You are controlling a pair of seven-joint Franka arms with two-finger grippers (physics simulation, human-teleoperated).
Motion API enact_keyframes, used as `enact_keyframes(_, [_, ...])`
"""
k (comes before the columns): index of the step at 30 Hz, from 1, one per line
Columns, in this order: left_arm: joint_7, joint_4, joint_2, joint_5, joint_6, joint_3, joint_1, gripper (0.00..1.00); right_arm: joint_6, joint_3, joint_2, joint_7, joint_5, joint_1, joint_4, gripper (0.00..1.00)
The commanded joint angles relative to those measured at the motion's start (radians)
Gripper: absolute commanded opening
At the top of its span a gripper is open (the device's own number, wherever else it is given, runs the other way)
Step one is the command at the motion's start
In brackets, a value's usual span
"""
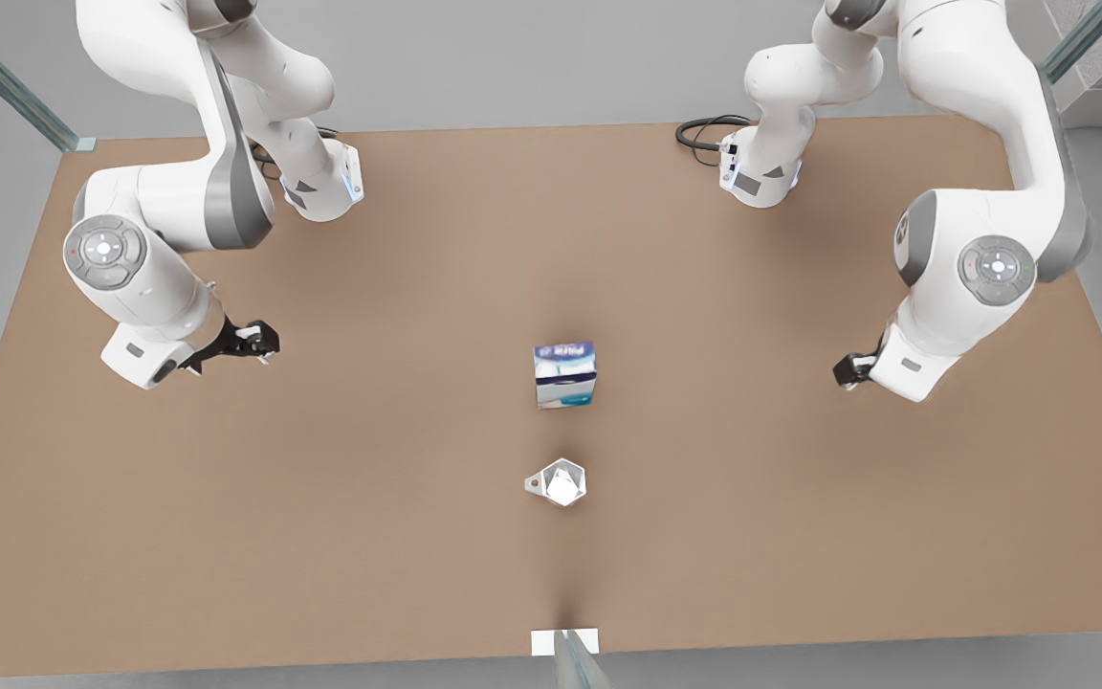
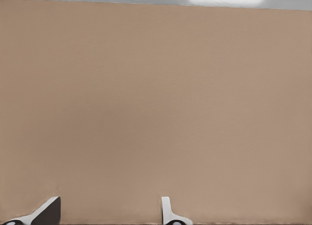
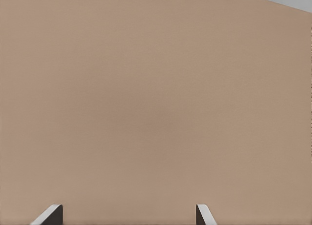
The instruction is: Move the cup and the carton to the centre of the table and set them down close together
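The white and blue carton (image 1: 565, 375) stands upright near the middle of the brown table (image 1: 321, 536). The silvery faceted cup (image 1: 559, 481) sits just nearer the front edge, white inside up, its tab handle toward the front view's left. One arm's gripper (image 1: 259, 342) hovers far to the front view's left of both, and the other arm's gripper (image 1: 849, 369) far to the right. My left gripper (image 2: 108, 213) is open over bare table. My right gripper (image 3: 126, 214) is open too, with nothing between its fingers.
Both arm bases (image 1: 321, 187) (image 1: 761, 177) stand along the table's far edge, with a black cable (image 1: 704, 129) by the one on the front view's right. A white patch with a glassy post (image 1: 565, 643) marks the front edge.
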Motion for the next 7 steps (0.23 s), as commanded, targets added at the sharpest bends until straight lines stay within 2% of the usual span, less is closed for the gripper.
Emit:
enact_keyframes(1, [0.004,0.003,0.008,-0.015,-0.002,0.000,0.010,1.00,0.000,0.000,0.001,0.000,0.000,0.000,0.000,1.00])
enact_keyframes(3, [0.183,0.006,0.032,-0.099,0.012,-0.001,0.073,1.00,0.000,-0.001,-0.001,0.000,0.000,0.000,0.000,1.00])
enact_keyframes(7, [0.262,-0.003,0.033,-0.092,0.025,0.000,0.082,1.00,0.000,-0.001,0.001,0.000,0.000,0.000,0.001,1.00])
